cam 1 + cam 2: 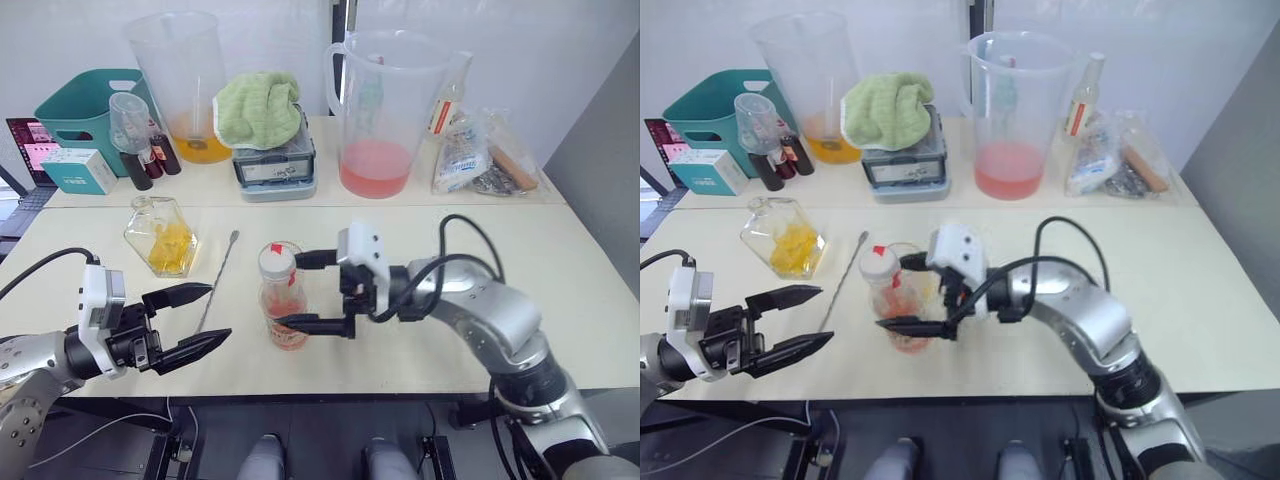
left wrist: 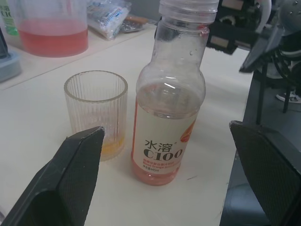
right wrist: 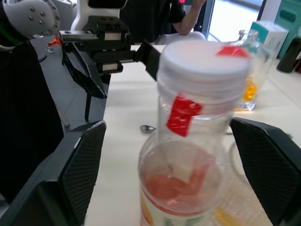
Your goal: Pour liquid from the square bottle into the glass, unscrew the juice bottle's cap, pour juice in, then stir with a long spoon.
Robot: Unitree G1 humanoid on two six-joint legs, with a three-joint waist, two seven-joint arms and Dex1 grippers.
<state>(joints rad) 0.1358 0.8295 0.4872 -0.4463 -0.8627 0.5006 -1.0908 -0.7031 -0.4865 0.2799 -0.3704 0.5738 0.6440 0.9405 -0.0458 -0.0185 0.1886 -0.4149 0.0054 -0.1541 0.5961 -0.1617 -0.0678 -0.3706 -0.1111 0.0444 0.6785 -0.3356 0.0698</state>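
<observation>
The juice bottle (image 1: 283, 300) stands upright near the table's front edge, with its white cap (image 1: 277, 260) on and pinkish juice (image 2: 160, 165) in its lower part. My right gripper (image 1: 287, 291) is open, one finger on each side of the bottle and apart from it. The ribbed glass (image 2: 96, 113) stands just behind the bottle, holding a little yellow liquid. To the left of the bottle my left gripper (image 1: 220, 312) is open and empty, pointing at it. The square bottle (image 1: 163, 237) stands at the left. The long spoon (image 1: 220, 275) lies flat between it and the juice bottle.
A back table holds a pitcher (image 1: 180, 70) with orange liquid, a pitcher (image 1: 385, 100) with pink liquid, a green towel (image 1: 258, 108) on a scale, a teal bin (image 1: 85, 105), small bottles and plastic bags (image 1: 480, 150).
</observation>
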